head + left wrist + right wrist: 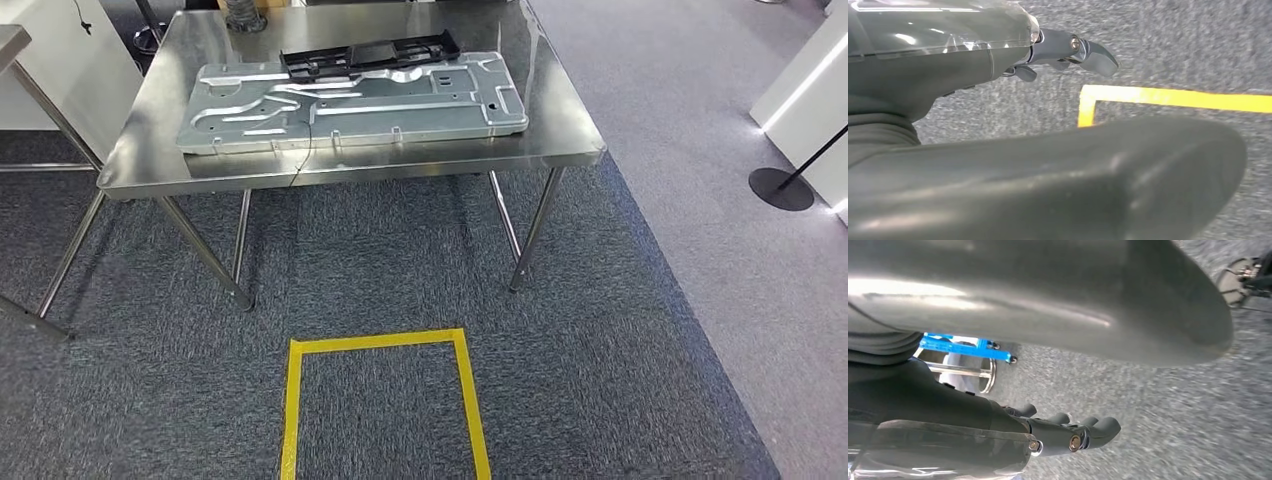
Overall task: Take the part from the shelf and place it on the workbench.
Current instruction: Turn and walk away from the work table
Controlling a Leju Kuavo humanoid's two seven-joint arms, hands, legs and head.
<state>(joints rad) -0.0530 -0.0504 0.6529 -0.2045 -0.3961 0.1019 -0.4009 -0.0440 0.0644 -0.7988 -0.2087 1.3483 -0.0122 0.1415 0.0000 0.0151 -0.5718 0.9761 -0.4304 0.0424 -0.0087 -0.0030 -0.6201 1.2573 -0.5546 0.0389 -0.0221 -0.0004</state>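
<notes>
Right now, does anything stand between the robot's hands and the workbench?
Nothing visible does: only carpet and a flat yellow tape square lie before the workbench. Its top, though, is largely covered by a metal plate and a black part.

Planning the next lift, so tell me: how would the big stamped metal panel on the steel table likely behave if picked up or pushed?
The metal panel is wide, thin sheet with pressed ribs, so probably fairly stiff yet awkward for one hand. Lying flat, it should not roll or tip. On the polished steel table it would likely slide easily, carrying the black part resting on its far edge.
</notes>
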